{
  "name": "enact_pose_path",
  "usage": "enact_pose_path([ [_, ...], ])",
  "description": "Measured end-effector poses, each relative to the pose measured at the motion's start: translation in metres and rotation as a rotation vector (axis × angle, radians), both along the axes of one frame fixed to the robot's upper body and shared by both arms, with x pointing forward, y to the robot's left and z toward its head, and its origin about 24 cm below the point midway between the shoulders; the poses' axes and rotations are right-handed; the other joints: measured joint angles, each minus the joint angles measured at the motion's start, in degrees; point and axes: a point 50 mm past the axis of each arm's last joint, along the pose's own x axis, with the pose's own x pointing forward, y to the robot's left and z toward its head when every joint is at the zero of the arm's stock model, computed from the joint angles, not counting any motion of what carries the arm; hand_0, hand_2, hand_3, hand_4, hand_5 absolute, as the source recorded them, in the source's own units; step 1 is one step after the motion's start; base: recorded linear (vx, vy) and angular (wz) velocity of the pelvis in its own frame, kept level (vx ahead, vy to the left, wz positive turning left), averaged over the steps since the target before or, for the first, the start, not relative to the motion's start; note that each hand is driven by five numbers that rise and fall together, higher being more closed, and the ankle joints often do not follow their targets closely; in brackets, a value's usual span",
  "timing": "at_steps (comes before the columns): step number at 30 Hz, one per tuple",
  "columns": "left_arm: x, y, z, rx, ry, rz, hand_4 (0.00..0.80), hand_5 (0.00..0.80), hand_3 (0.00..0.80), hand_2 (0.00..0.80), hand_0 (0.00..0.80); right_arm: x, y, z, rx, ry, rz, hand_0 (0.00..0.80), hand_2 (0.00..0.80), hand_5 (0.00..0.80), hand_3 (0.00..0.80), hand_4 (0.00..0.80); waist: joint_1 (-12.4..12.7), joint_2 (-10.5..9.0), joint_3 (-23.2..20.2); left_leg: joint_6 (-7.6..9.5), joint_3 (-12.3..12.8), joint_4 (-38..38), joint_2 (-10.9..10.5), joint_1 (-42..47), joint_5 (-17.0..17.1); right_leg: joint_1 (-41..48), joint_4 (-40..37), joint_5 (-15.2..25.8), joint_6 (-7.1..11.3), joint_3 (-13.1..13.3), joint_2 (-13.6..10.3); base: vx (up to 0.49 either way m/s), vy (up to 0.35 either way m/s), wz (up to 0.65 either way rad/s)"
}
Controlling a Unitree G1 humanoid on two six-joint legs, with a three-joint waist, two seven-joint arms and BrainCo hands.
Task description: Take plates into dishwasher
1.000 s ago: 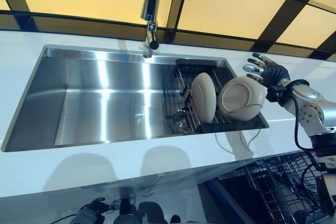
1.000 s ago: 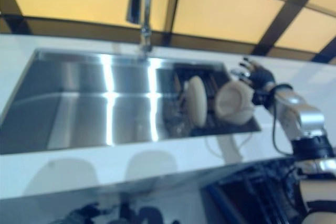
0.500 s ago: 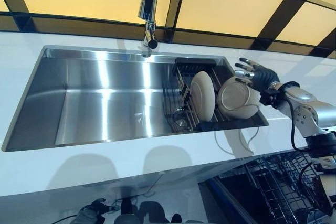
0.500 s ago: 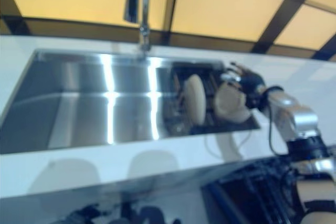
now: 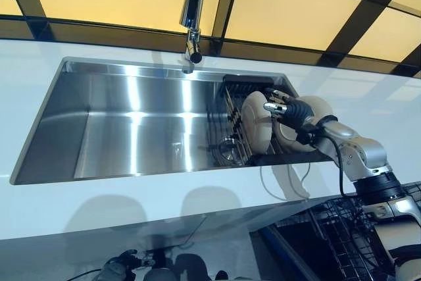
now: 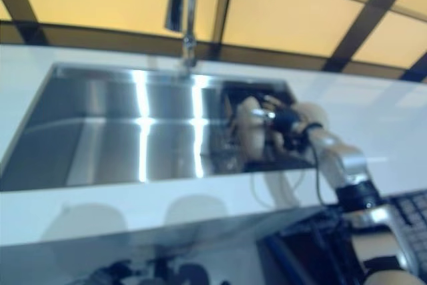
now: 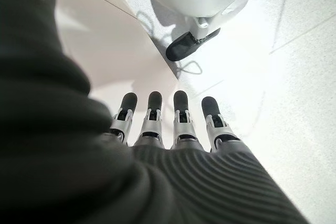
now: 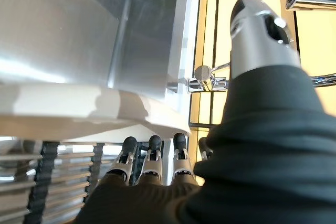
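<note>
Sink: stainless steel basin (image 5: 131, 129) set into a white counter (image 5: 99, 212), with the faucet (image 5: 193, 14) standing at its far edge.

Rack: dark wire dish rack (image 5: 230, 126) sits in the right end of the sink.

Plates: two cream plates stand on edge in the rack. The nearer plate (image 5: 255, 129) leans in the middle of the rack; the second plate (image 5: 321, 106) is just behind the hand, toward the right end (mostly covered by the wrist).

Right hand: right hand (image 5: 289, 108) reaches over the sink's right rim and lies between the two plates, its dark-tipped fingers (image 5: 271, 107) extended toward the nearer plate's upper edge. In the right wrist view the fingers (image 8: 152, 153) run straight in a row under the plate's pale rim (image 8: 79, 111), thumb raised apart; nothing is clamped. Actual contact with the rim cannot be told.

Left hand: left hand (image 7: 173, 129) shows in its own wrist view and at the bottom left of the eye views, low and away from the sink, fingers straight and side by side, holding nothing.

Dishwasher: wire basket (image 5: 348, 241) shows at the lower right, below the counter edge; no plate seen in it.
</note>
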Motion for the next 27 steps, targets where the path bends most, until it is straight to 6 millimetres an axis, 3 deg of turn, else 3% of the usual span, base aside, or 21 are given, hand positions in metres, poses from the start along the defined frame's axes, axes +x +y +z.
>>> enact_pose_path([
  [13,0.000,-0.016,-0.005,-0.030,0.014,-0.030,0.000,0.000,0.000,0.000,0.000,-0.001,0.007,-0.020,0.027,0.003,-0.128,0.000,0.000,0.000,0.000,0.000,0.1,2.04,-0.7,-0.31,-0.7,0.1,-0.3,0.2,0.3,0.8,-0.1,-1.8,-0.75,-0.8,-0.1,0.003,0.004,0.03],
  [27,-0.001,-0.018,-0.006,-0.032,0.026,-0.037,0.000,0.000,0.000,0.000,0.000,-0.002,0.007,-0.031,0.003,0.007,-0.198,0.000,0.000,0.000,0.000,0.000,0.1,2.19,-2.1,-0.27,-2.1,0.0,-0.4,0.2,0.4,0.7,1.7,-2.3,-0.66,-1.4,-0.4,0.003,0.008,0.05],
])
